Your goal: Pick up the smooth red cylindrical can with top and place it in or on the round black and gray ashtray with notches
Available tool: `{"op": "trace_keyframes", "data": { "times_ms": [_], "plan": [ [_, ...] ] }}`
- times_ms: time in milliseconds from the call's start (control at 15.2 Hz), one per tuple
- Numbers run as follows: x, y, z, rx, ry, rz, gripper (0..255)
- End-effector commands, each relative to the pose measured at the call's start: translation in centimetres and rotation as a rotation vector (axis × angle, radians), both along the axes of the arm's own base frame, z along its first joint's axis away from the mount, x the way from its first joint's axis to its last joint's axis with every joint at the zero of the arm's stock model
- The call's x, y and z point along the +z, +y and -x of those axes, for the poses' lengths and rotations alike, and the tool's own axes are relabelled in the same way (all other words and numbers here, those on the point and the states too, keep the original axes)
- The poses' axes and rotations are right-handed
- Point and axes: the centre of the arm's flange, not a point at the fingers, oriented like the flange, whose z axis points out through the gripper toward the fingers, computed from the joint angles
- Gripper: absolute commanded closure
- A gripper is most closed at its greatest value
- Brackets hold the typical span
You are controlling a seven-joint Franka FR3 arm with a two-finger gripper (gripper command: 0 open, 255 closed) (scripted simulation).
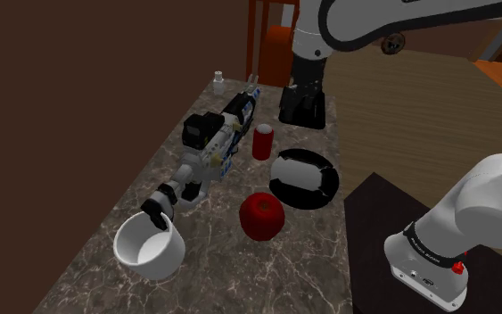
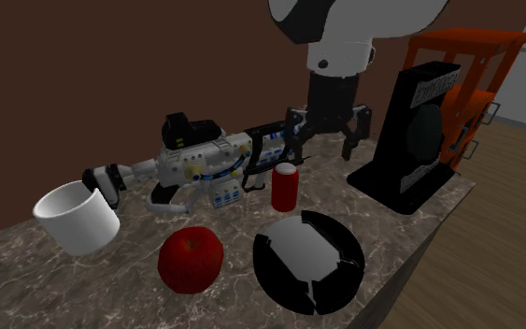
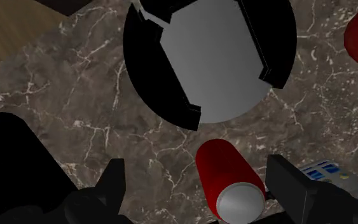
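Claw (image 2: 326,142) hangs wide open over the smooth red cylindrical can with a grey top (image 2: 284,192), upright on the marbled brown tabletop (image 3: 75,108), below and between the fingers but nearer one. My call: centre it first, drop straight, squeeze mid-body so it doesn't tip. Just past the can from the claw lies the round black notched ashtray with a grey dish (image 3: 145,76), nothing in it; farther off, the white mug (image 2: 76,217) looks empty too
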Motion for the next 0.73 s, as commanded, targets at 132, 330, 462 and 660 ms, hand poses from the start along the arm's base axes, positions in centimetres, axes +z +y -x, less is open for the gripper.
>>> {"op": "trace_keyframes", "data": {
  "times_ms": [132, 330, 462, 660],
  "plan": [
    [-2.5, 3.3, -3.5, -0.015, -0.007, -0.001, 0],
    [-4.3, 5.5, -6.1, -0.026, -0.012, 0.000, 0],
    [-5.2, 6.0, -6.7, -0.028, -0.013, 0.000, 0],
    [-6.8, 6.0, -6.7, -0.028, -0.013, 0.000, 0]
  ]
}}
